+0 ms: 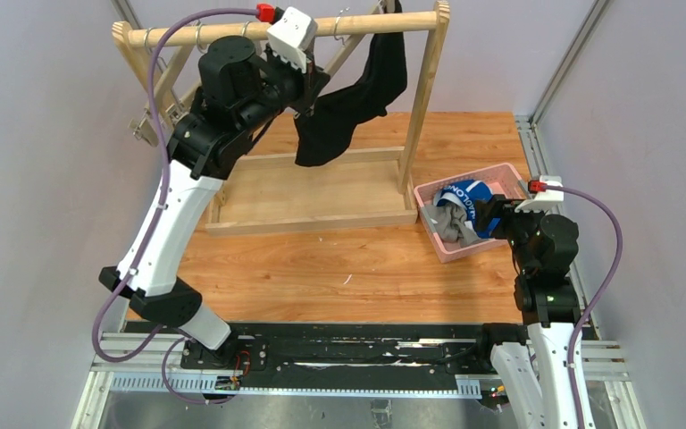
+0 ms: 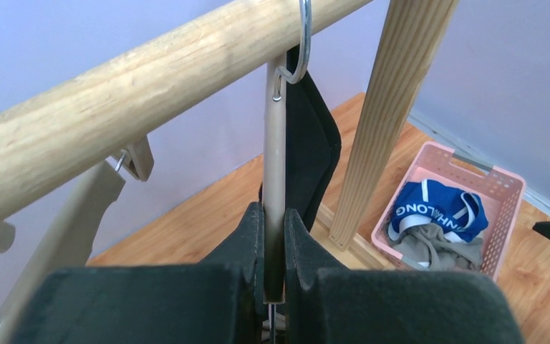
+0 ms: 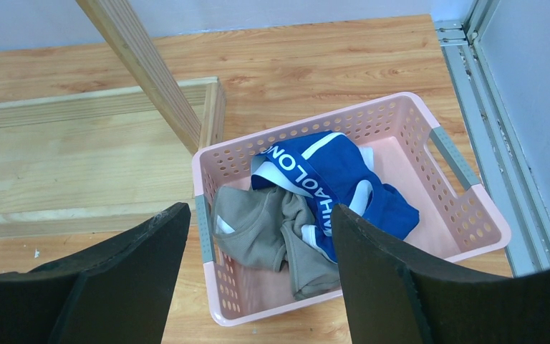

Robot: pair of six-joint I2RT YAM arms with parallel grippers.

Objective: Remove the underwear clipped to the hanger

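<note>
The black underwear (image 1: 362,94) hangs from a beige hanger (image 2: 275,158) on the wooden rail (image 1: 232,31); it also shows in the left wrist view (image 2: 314,143). My left gripper (image 1: 308,89) is up at the rail, shut on the hanger's lower end (image 2: 275,222). The blue underwear (image 3: 344,179) and the grey-beige underwear (image 3: 265,226) lie in the pink basket (image 3: 200,165). My right gripper (image 3: 259,211) is open and empty just above the basket's near edge (image 1: 491,214).
The wooden rack has a right post (image 1: 424,98) and a shallow base tray (image 1: 322,192). Empty hangers (image 2: 93,208) hang at the rail's left end. The basket (image 1: 429,192) stands right of the rack, near the metal frame edge (image 1: 527,134).
</note>
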